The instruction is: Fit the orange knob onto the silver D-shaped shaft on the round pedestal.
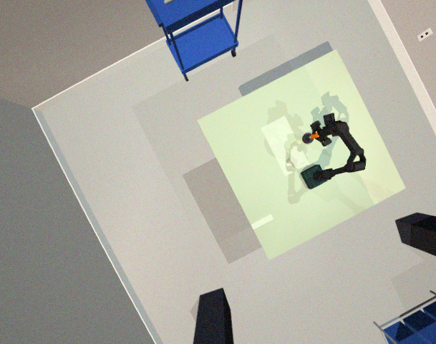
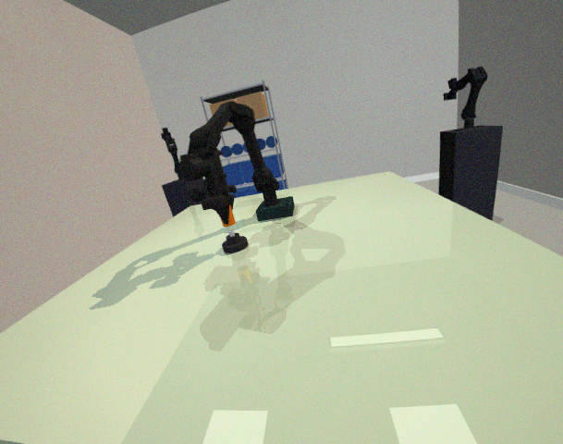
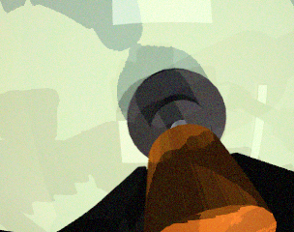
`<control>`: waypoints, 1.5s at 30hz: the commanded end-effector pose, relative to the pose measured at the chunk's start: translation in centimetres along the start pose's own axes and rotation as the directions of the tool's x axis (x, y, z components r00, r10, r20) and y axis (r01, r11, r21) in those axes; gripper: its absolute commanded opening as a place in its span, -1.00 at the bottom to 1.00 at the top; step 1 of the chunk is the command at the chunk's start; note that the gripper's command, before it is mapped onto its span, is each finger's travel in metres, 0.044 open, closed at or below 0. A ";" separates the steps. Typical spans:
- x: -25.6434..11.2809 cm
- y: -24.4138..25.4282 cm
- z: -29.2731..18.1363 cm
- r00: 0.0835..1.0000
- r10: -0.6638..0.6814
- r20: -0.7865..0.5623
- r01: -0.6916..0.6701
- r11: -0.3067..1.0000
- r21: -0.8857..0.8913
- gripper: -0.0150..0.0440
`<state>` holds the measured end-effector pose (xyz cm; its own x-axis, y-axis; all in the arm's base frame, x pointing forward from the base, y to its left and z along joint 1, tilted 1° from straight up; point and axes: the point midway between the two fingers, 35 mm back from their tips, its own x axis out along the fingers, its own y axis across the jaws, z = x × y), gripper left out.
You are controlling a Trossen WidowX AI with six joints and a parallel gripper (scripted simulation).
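Pale green glossy square table (image 1: pixel 243 147) (image 2: pixel 391 296). On it, a dark teal block-shaped base (image 1: pixel 309 178) (image 2: pixel 281 208) carrying a jointed black robot arm (image 1: pixel 353 144) (image 2: pixel 255 153), which arches up and over, then down to its working end.

The black parallel-jaw gripper (image 1: pixel 318 135) (image 2: pixel 227 215) (image 3: pixel 189 169) is closed on the tapered orange knob (image 1: pixel 313 135) (image 2: pixel 230 219) (image 3: pixel 197 169); a dark finger shows on either side of it in the wrist view. Knob is off the table, its narrower end up between the fingers as seen from across the room.

Directly below: the round dark pedestal (image 1: pixel 306 137) (image 2: pixel 235 244) (image 3: pixel 205 103), stepped, standing on the table. Its silver shaft (image 2: pixel 231 234) (image 3: pixel 179 124) shows in the gap under the knob. From the wrist, the knob's near edge overlaps most of the shaft, leaving a sliver. Cannot tell whether the tip touches, nor how the flats line up; the hole is hidden. Knob clearly not seated.

Behind, a grey-framed shelf rack (image 2: pixel 273 115) stands beyond the table.
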<state>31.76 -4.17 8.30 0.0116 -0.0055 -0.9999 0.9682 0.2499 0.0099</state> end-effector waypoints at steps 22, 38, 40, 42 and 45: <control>1.9 0.0 0.4 1.000 -0.006 0.002 0.006 1.000 0.003 -0.49; 2.4 -0.2 0.2 1.000 -0.006 0.002 0.006 1.000 0.003 -0.49; 2.4 -0.2 0.2 1.000 -0.006 0.002 0.006 1.000 0.003 -0.49; 2.4 -0.3 0.1 1.000 -0.006 0.002 0.006 1.000 0.003 -0.49; 2.4 -0.5 0.1 1.000 -0.006 0.002 0.006 1.000 0.003 -0.49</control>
<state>31.68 -4.38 5.96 0.0100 -0.0054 -0.9999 0.9692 0.2463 0.0084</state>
